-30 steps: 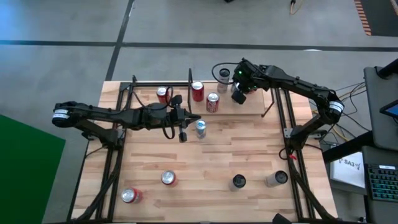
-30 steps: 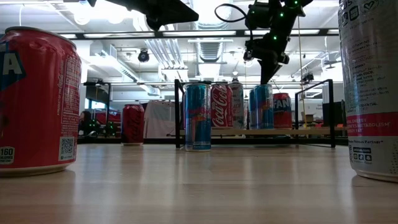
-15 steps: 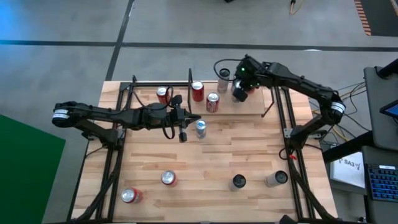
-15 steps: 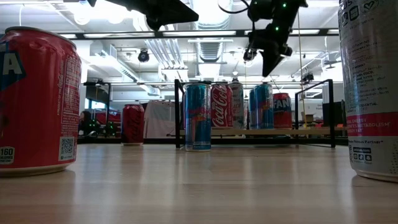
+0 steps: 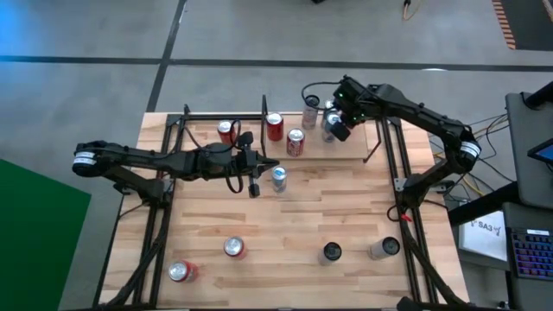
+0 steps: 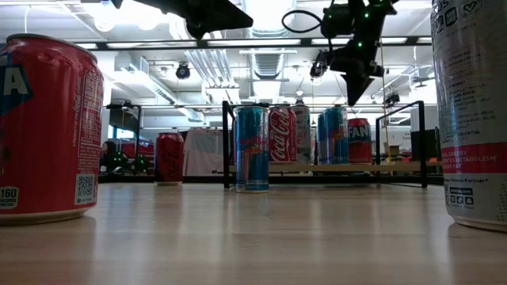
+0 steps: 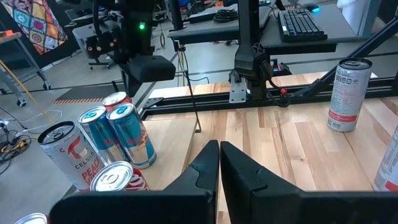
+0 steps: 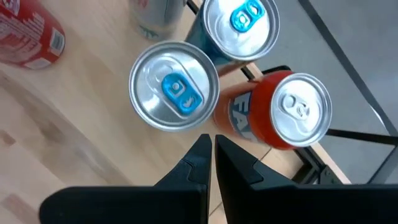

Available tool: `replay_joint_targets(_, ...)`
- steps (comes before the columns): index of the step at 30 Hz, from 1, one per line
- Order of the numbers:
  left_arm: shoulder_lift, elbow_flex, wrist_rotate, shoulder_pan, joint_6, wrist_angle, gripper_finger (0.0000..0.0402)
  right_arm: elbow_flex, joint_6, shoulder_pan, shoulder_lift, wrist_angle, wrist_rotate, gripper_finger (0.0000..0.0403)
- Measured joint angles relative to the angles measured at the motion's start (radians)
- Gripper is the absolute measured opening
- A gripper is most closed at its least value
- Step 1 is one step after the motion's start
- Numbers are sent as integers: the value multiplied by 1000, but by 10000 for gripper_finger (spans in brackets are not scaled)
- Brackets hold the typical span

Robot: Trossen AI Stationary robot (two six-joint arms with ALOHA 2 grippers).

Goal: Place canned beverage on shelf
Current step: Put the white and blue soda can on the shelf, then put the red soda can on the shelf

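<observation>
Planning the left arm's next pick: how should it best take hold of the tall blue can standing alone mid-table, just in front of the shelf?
Grip the blue can around its upright round side wall, upper half, coming level from the left gripper's side. It stands clear of the shelf, so fingers likely fit on both sides.

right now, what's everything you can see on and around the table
table: one, light plank wood
shelf: one, light wood board with black frame, far right part of the table
red cans on shelf: two, side by side at its left end
pale can on shelf: one, white-silver, far edge
blue cans on shelf: two, below the right gripper
orange can: one, beside the blue pair
loose cans: six on the table; one blue mid-table, one red left of the shelf, two red and two silver near the front
left gripper: shut, mid-table
right gripper: shut, above the shelf cans
</observation>
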Motion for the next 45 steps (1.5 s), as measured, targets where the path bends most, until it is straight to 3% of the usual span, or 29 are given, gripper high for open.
replay_joint_targets(34, 0, 0, 0, 0, 0, -1, 0, -22, 27, 3, -40, 71, -1, 12)
replay_joint_targets(45, 0, 0, 0, 0, -15, 2, 0, -31, 91, 134, -175, 78, -1, 12)
